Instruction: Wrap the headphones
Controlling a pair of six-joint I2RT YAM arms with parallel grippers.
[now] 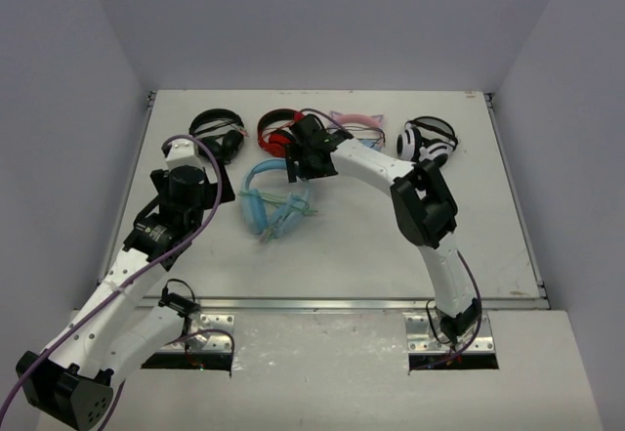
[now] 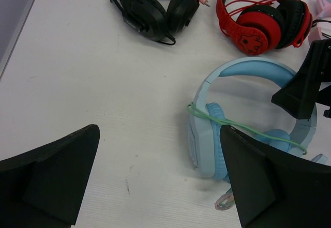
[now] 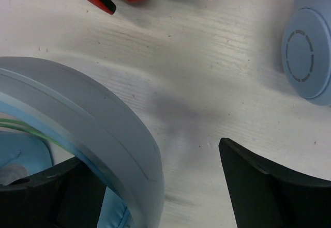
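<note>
Partly hidden, the headphones (image 1: 271, 206) lie flat in the middle of the desk (image 1: 391, 255), just in front of a red pair (image 1: 276, 130). The right tool (image 1: 305, 152) covers the far bit of their blue band (image 2: 248, 70). The right wrist view shows only a piece of that band, and I cannot tell if it touches the black finger (image 3: 41, 197) under it. The right tool is wide open, with one finger on each side of the band, and it is not squeezing it. The thin green cable (image 2: 243, 126) runs across both cups. Its end is cut off behind a finger of the left tool (image 2: 159, 130). That tool is wide open too, with mostly bare desk between its fingers. The left arm bends up from the near left corner and hangs just left of the headphones. The right arm bends at its elbow and reaches left. A pink cat-ear pair (image 1: 356, 118) is mostly hidden behind it.
</note>
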